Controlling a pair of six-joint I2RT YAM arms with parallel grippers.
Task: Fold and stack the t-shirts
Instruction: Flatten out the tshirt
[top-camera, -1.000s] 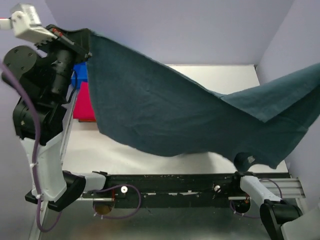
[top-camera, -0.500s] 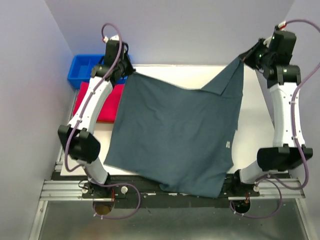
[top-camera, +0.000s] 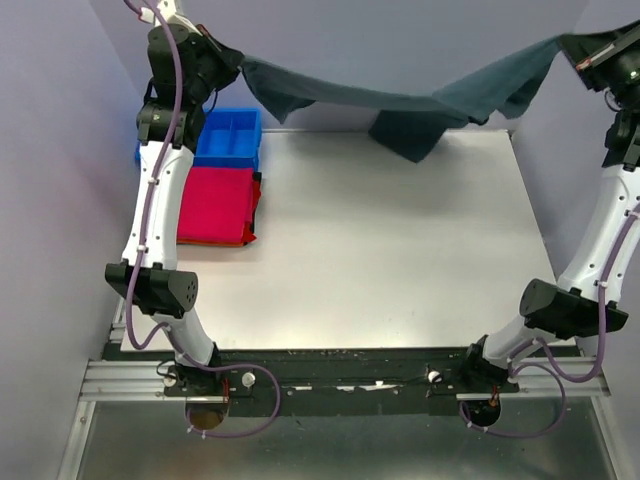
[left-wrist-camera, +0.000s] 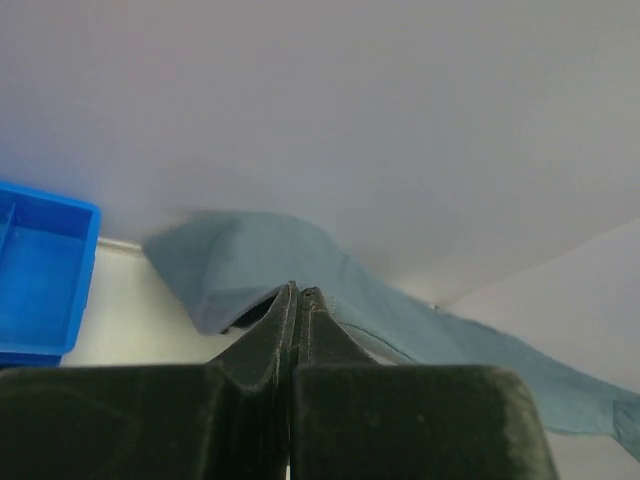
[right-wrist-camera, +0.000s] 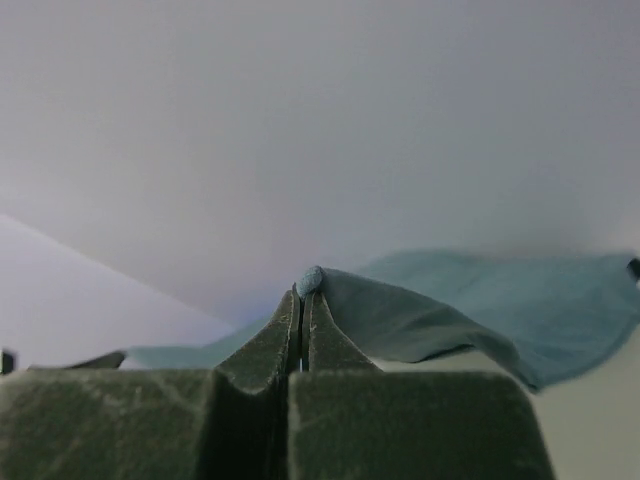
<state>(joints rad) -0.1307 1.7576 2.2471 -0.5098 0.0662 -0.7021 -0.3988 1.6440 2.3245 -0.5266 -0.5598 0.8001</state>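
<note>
White table (top-camera: 380, 250) fills my overhead view, with lilac walls around it. I see the dark teal t-shirt (top-camera: 400, 100) strung in the air over the far edge, sagging between both arms, with one fold hanging lower near the middle. A folded red t-shirt (top-camera: 215, 205) lies flat at the table's left side, just in front of a blue bin (top-camera: 228, 138). My left gripper (left-wrist-camera: 300, 292) has its fingers pressed together on one end of the teal shirt. My right gripper (right-wrist-camera: 303, 292) pinches the other end likewise.
</note>
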